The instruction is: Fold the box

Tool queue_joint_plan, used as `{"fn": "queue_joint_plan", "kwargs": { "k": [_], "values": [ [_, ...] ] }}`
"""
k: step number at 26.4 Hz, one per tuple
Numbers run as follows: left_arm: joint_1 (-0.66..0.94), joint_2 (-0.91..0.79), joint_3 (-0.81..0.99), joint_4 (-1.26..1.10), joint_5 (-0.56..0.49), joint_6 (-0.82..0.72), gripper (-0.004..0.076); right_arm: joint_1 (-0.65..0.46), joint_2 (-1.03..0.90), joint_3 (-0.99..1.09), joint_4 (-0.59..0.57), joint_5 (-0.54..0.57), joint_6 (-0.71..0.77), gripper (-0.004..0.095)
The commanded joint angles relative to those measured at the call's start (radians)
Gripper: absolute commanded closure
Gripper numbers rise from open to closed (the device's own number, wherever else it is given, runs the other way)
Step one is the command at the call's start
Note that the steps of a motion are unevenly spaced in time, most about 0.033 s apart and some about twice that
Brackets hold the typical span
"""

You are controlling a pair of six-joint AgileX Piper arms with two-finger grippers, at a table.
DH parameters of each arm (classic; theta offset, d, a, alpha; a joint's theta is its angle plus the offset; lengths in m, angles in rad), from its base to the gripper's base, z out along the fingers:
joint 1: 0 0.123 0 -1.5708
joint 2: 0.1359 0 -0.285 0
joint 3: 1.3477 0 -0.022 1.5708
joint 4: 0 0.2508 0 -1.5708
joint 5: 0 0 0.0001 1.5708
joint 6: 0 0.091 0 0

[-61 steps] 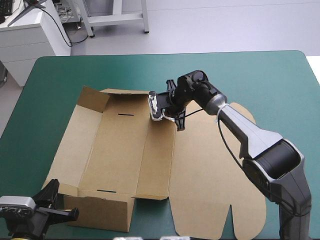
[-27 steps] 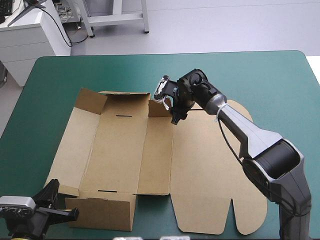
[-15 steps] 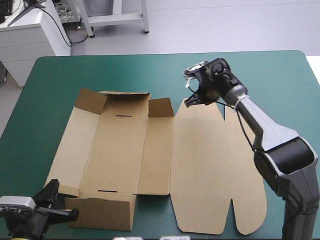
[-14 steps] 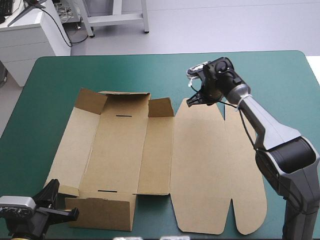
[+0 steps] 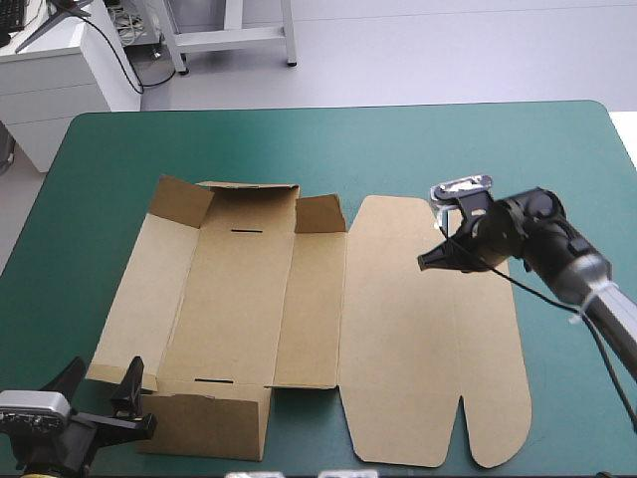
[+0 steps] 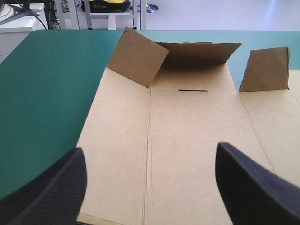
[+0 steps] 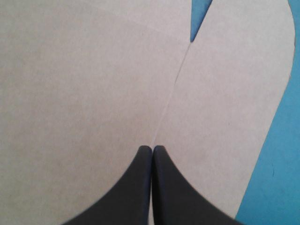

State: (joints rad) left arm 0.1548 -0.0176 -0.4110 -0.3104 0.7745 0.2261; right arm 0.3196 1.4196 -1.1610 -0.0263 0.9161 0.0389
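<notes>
Box: the brown box (image 5: 249, 299) lies open on the teal-green surface (image 5: 498, 139), tray part toward the left edge, lid (image 5: 428, 339) flat toward the right edge
Walls: the far wall (image 5: 249, 194) stands raised, its corner flap (image 5: 184, 199) bent inward; the near wall (image 5: 204, 418) stands up by the near-left corner; the long side panels lie flat
Small far flap: the small far flap (image 5: 320, 214) stands upright beside the far wall, at the fold between tray and lid, not tucked
Right pincer: the right pincer (image 5: 428, 261) has its black fingers pressed together with nothing in them, and hangs over the lid close to its crease (image 7: 171, 98)
Left pincer: the left pincer (image 5: 100, 383) is spread and empty, held well above the table at the near-left corner, just short of the near wall, and looks along the tray floor toward the slot (image 6: 192, 90)
Change: earlier the right pincer was at the small far flap; it has since drawn back across the lid toward the right edge and left the flap standing, and the left pincer, a single point just before, has opened
Meaning: the far-end flap work looks done for now; the opened left pincer probably readies a grip on the near wall or the left side panel
Progress: early to middle, since the side walls are not yet up and nothing is tucked
</notes>
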Motion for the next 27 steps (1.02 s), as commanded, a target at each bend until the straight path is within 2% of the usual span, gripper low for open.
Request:
{"fn": "queue_joint_plan", "kwargs": {
  "k": [1, 5, 9, 13, 15, 20, 24, 27],
  "values": [
    [-0.005, 0.059, -0.060, -0.019, -0.052, -0.019, 0.0180, -0.006, -0.187, 0.122, -0.007, -0.087, 0.004, 0.0927],
    [-0.005, 0.253, -0.215, -0.004, -0.011, -0.021, 0.0181, -0.006, -0.353, 0.228, -0.007, -0.103, 0.021, 0.0927],
    [-0.005, 0.481, -0.391, -0.004, 0.005, -0.021, 0.0181, -0.006, -0.456, 0.267, -0.005, -0.061, 0.029, 0.0927],
    [-0.005, 0.716, -0.586, 0.005, 0.105, -0.021, 0.0180, -0.006, -0.551, 0.311, -0.003, -0.027, 0.038, 0.0927],
    [-0.005, 0.850, -0.688, 0.034, 0.197, -0.021, 0.0180, -0.006, -0.599, 0.345, -0.003, -0.006, 0.038, 0.0927],
    [-0.005, 1.042, -0.758, 0.088, 0.370, -0.048, 0.0180, -0.006, -0.671, 0.409, 0.001, 0.050, 0.065, 0.0927],
    [0.012, 1.134, -0.758, 0.089, 0.393, -0.036, 0.0180, -0.006, -0.724, 0.442, 0.017, 0.072, 0.076, 0.0927],
    [0.110, 1.198, -0.756, 0.064, 0.410, -0.032, 0.0180, -0.006, -0.756, 0.452, 0.049, 0.076, 0.076, 0.0927]
  ]
}}
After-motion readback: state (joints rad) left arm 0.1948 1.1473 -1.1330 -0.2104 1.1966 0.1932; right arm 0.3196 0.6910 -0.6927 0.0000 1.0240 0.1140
